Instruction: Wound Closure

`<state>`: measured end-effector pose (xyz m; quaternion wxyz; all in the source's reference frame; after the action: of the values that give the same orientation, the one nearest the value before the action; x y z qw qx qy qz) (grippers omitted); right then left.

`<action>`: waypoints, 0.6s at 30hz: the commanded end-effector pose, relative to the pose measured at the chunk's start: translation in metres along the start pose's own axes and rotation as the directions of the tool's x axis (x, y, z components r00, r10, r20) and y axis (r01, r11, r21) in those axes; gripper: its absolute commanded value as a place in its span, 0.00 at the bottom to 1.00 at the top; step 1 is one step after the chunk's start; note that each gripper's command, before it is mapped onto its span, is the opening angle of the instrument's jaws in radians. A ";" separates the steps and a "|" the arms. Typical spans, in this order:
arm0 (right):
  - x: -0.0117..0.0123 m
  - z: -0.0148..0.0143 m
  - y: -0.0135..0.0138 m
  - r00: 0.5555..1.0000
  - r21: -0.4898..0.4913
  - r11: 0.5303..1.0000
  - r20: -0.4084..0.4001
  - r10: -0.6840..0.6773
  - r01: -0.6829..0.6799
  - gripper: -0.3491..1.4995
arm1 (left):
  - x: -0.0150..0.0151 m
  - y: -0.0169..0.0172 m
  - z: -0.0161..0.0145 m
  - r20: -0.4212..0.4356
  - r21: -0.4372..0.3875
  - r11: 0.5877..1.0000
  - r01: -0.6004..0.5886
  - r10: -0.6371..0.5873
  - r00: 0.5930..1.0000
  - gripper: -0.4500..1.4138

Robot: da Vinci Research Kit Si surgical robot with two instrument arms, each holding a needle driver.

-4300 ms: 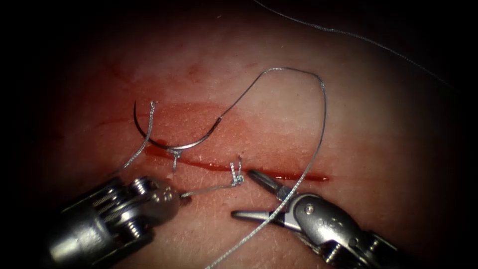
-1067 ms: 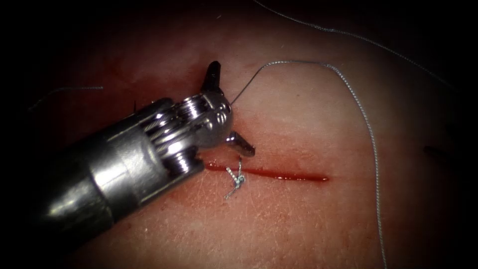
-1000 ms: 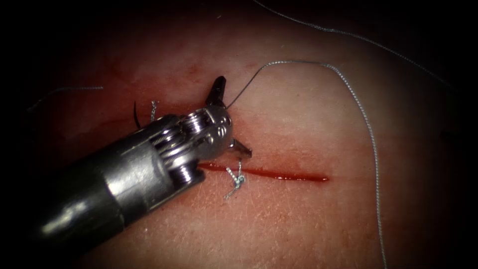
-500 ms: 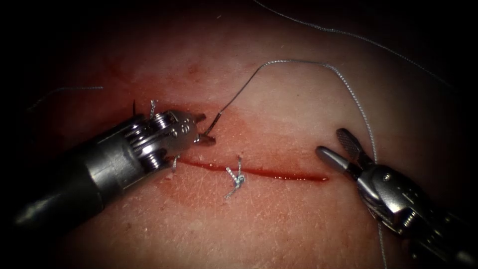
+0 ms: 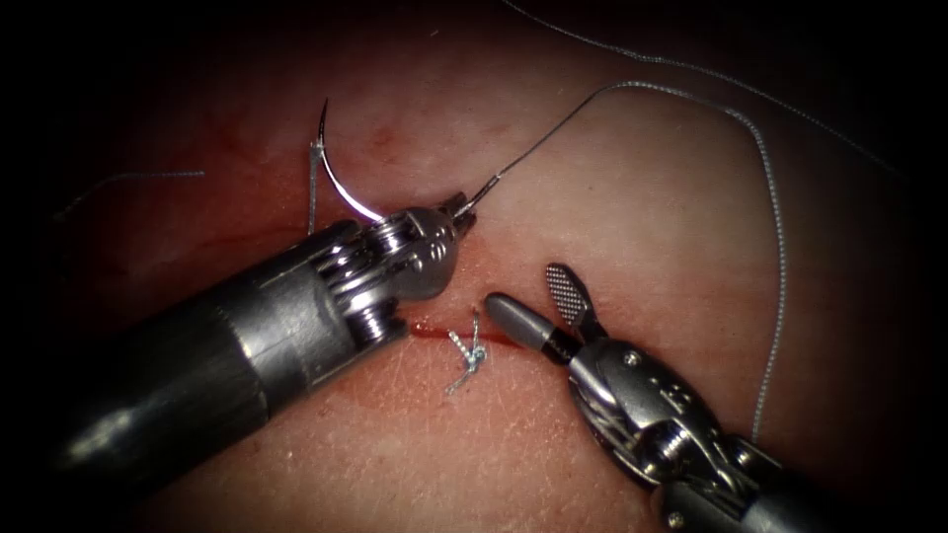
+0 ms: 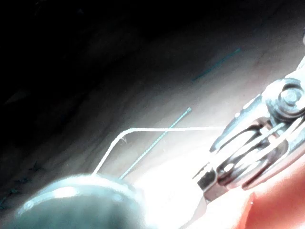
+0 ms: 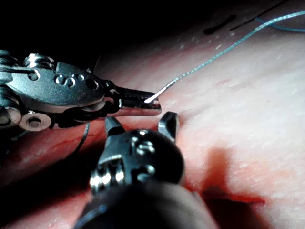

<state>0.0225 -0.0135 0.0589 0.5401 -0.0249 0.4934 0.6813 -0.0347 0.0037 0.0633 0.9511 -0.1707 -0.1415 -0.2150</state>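
The tissue (image 5: 612, 227) is a broad pale-pink slab, and the cut (image 5: 439, 334) runs across it left to right as a thin red line, with red fluid (image 5: 395, 143) smeared faintly above it.

The left tool (image 5: 456, 209) comes in from the lower left, its thick shaft lying across the left end of the cut. Its jaws are closed on the needle (image 5: 336, 168) close to the swaged tail end, where the thread (image 5: 770, 227) joins. The needle is lifted free of the tissue, above the cut toward its left end. Its long axis runs from the jaws up and to the left, the curve bowing downward and leftward, and the sharp tip points up, away from the tissue.

The right tool (image 5: 541, 301) enters from the lower right, jaws spread wide and holding nothing, its tips just over the cut to the right of the knot (image 5: 468, 357).

The thread leaves the needle's tail, arcs up and right, then drops down the right side of the tissue.

The knot sits on the cut, short ends sticking out, between the two tools. Another cut end of thread (image 5: 312, 192) stands just left of the needle.

In the right wrist view the left tool (image 7: 147, 106) grips the needle's tail, thread (image 7: 224, 50) trailing away.
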 end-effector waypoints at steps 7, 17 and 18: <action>0.0037 0.0011 -0.0003 0.896 -0.027 0.898 -0.088 0.436 -0.440 0.45 | -0.0001 0.0004 -0.0004 -0.071 -0.192 0.963 -0.191 0.181 0.981 0.00; 0.0034 0.0022 -0.0030 0.595 0.014 0.595 0.055 0.802 -0.804 0.41 | -0.0022 -0.0016 -0.0022 0.000 -0.292 0.840 -0.458 0.478 0.878 0.00; 0.0033 0.0025 -0.0031 0.580 0.013 0.580 0.054 0.813 -0.814 0.41 | -0.0024 -0.0021 -0.0024 0.010 -0.291 0.834 -0.470 0.494 0.870 0.00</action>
<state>0.0245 -0.0107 0.0572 0.1786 0.2268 0.4489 0.8456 -0.0373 0.0005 0.0615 0.9348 -0.3383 -0.1049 0.0264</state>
